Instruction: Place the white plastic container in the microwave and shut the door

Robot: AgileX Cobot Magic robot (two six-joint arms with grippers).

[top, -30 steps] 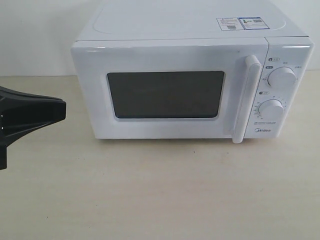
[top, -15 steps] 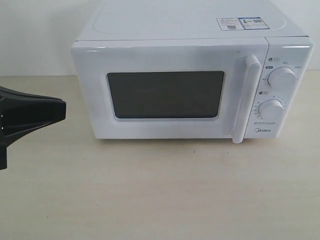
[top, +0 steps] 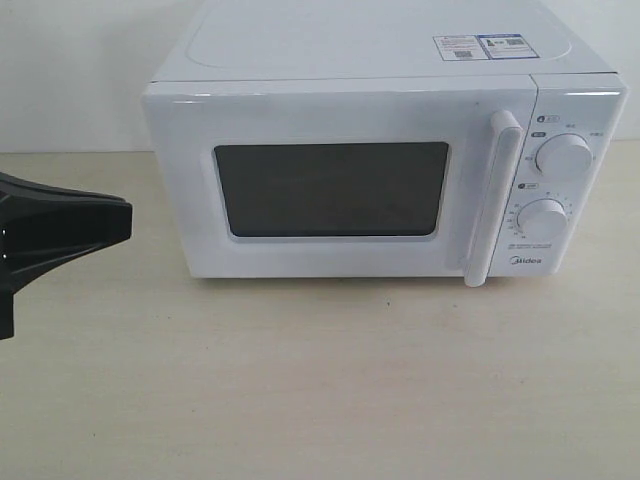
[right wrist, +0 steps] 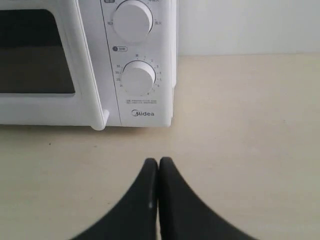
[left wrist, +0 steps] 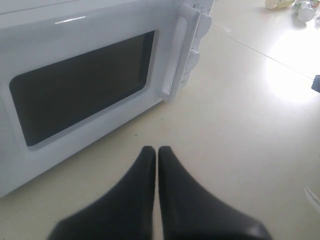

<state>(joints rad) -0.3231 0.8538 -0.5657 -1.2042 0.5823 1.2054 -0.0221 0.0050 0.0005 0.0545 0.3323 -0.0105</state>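
Note:
The white Midea microwave (top: 370, 60) stands at the back of the table, its door (top: 330, 115) closed, with a dark window and a tall bar handle (top: 495, 200). My left gripper (top: 128, 222) hovers left of it, shut and empty; its wrist view shows the tips (left wrist: 156, 150) together above bare tabletop, the door (left wrist: 80, 35) beyond. My right gripper (right wrist: 158, 161) is shut with nothing held, pointing at the microwave's (right wrist: 165, 60) dial panel; it is outside the exterior view. The white plastic container shows in no view.
Two round dials (top: 562, 155) sit on the microwave's right panel, stickers (top: 480, 46) on its top. A beige table (top: 320, 380) stretches in front. Small items (left wrist: 290, 5) and a dark edge (left wrist: 316, 82) lie far off in the left wrist view.

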